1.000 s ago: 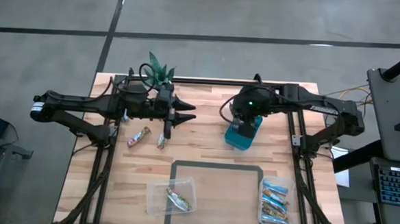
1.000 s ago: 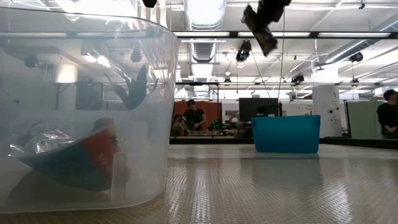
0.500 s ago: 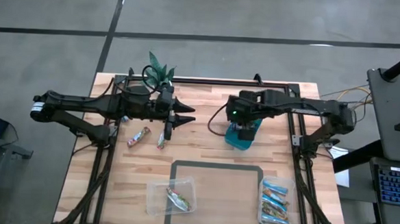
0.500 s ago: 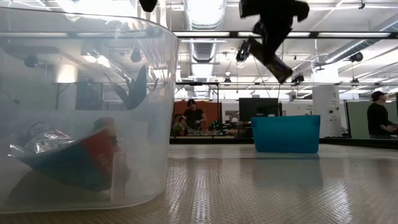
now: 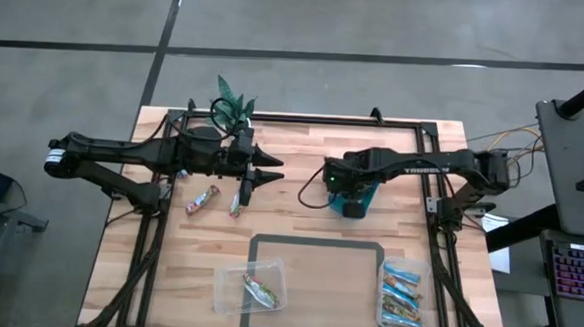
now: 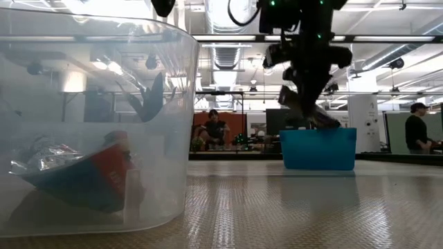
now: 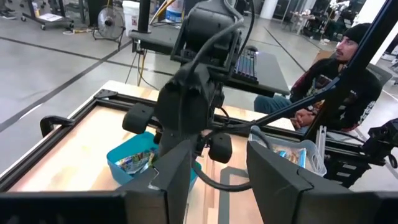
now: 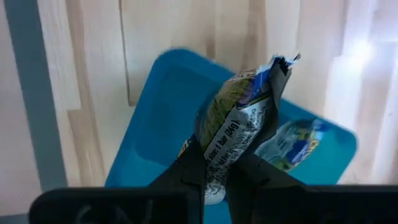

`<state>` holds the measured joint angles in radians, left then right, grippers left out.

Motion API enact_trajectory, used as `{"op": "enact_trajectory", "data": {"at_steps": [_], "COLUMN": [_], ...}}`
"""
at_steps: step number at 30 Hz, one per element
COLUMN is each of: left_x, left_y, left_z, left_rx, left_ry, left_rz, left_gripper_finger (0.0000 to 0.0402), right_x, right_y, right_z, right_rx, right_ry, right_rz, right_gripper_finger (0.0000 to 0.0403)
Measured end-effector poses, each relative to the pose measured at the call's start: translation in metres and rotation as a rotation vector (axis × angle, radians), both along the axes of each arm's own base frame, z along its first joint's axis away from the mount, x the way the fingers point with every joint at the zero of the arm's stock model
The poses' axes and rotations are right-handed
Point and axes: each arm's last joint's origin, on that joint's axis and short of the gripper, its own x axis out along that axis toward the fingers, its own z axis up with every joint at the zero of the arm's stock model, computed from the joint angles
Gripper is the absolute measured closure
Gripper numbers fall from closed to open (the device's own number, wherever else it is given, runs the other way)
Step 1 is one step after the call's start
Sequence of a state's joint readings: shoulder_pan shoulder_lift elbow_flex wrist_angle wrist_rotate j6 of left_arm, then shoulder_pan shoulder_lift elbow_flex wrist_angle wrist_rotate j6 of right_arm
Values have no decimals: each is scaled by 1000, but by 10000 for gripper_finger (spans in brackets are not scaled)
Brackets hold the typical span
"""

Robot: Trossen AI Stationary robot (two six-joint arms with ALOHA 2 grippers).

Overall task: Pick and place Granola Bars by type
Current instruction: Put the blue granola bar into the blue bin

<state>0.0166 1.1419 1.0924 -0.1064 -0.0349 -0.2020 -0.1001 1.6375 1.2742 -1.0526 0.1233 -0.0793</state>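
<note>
My right gripper (image 8: 219, 163) is shut on a bar with a green, blue and white wrapper (image 8: 239, 124). It hangs just above the teal bin (image 5: 356, 208), which shows in the low view (image 6: 318, 149) and has other bars lying in it (image 8: 292, 146). My left gripper (image 5: 270, 168) hovers open over the table's far left part, and its fingers (image 7: 177, 177) touch nothing. Two multicoloured bars (image 5: 202, 199) (image 5: 237, 203) lie flat on the wood below it. One clear tub (image 5: 251, 287) holds multicoloured bars, and the other (image 5: 402, 295) holds blue ones. My right gripper pinches the bar between its two fingers near one end (image 8: 214, 171), coming from above and slanting down. The rest of the bar sticks out past the fingertips to its crimped end (image 8: 283, 65). The bar is lifted clear and tilted, its free end (image 6: 324, 122) just above the bin's rim.
A taped rectangle (image 5: 318, 243) marks the near middle of the table. A small green plant (image 5: 232, 98) stands at the far edge behind the left arm. People show in the room beyond the table (image 6: 216, 129). Bare wood lies between the bin and the two loose bars.
My right gripper has come down from high above toward the teal bin and shifted a little toward the table's right, keeping the bar shut between its fingers. The bar now hangs just over the bin.
</note>
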Motion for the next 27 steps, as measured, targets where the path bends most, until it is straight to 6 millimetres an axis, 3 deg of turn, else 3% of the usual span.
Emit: {"op": "enact_trajectory", "data": {"at_steps": [14,27], "left_x": [0,0], "left_y": [0,0], "left_z": [0,0], "left_rx": [7,21], "left_ry": [1,1], "left_rz": [-1,-3], "left_gripper_finger": [264,264], "right_x": [-17,-21], "right_y": [-7,-7], "right_z": [-60,-81], "right_rx": [-3,-1], "right_ry": [7,-46], "right_rz": [-44,-20], "right_gripper_finger": [377,374]}}
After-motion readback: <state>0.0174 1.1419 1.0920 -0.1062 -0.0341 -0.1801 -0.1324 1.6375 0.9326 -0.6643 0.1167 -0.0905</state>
